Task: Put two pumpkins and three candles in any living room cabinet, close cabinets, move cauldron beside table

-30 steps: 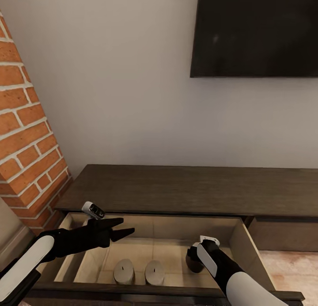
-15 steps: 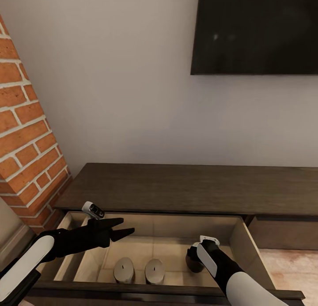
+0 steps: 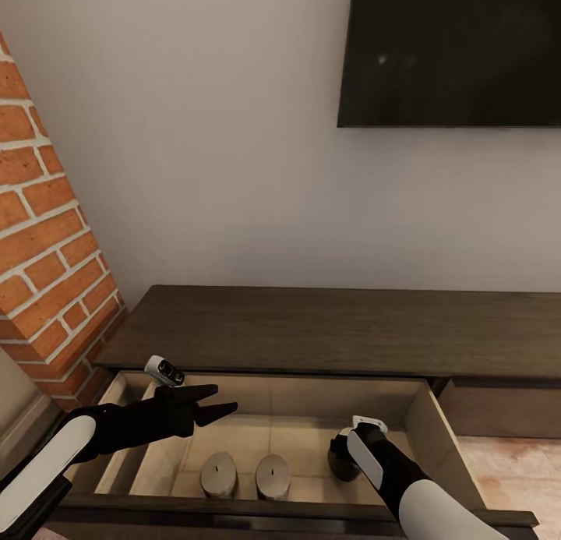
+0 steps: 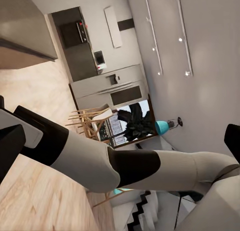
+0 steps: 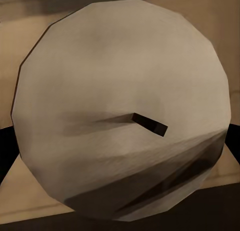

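Two candles [image 3: 219,475] [image 3: 272,476] already stood upright side by side on the pale floor of the cabinet's [image 3: 327,330] open left drawer [image 3: 436,439], near its front edge. Third candle [image 5: 122,111] was in the right gripper [image 3: 344,464], down inside the same drawer, apart from the pair toward the drawer's right side. Right wrist view looked straight down on the candle's round top and dark wick, with dark finger shapes at both sides; I read that as the jaws clamped on it, though whether its base was touching the drawer floor couldn't be told.

Left gripper [image 3: 220,400] hovered over the drawer's left part, fingers spread, holding nothing.

Judgement: step in hand was setting down candle three.
- Lower until the base sits flat, then release; dropping it tilted risks a roll.
- Open the jaws fully, lift straight up, no sideways drag.
- Keep clear of the right drawer wall and the front rail on exit.
- Get both arms out before pushing the drawer shut.
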